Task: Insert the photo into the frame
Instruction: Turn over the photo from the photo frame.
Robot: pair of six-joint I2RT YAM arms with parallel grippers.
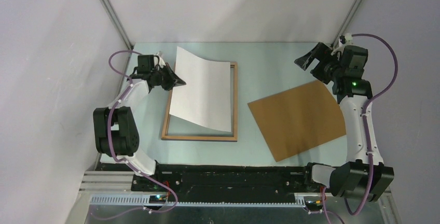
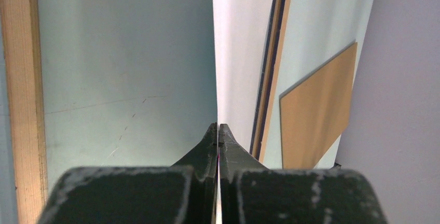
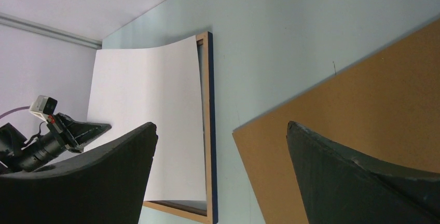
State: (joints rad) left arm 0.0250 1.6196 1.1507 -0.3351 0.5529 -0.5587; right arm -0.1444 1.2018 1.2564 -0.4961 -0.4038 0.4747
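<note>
The frame (image 1: pixel 234 99) lies flat on the table, its light wood back up; its dark blue edge shows in the right wrist view (image 3: pixel 211 130). The photo (image 1: pixel 202 86), white back up, is curved and lifted at its left edge over the frame. My left gripper (image 1: pixel 179 82) is shut on the photo's left edge; in the left wrist view the sheet (image 2: pixel 236 53) runs edge-on from between the fingertips (image 2: pixel 218 127). My right gripper (image 1: pixel 306 60) is open and empty, raised at the back right above the table. The photo also shows in the right wrist view (image 3: pixel 150 105).
The flat brown backing board (image 1: pixel 298 119) lies on the table right of the frame; it also shows in the right wrist view (image 3: pixel 363 120) and the left wrist view (image 2: pixel 316 115). Grey walls close the table on the left, back and right.
</note>
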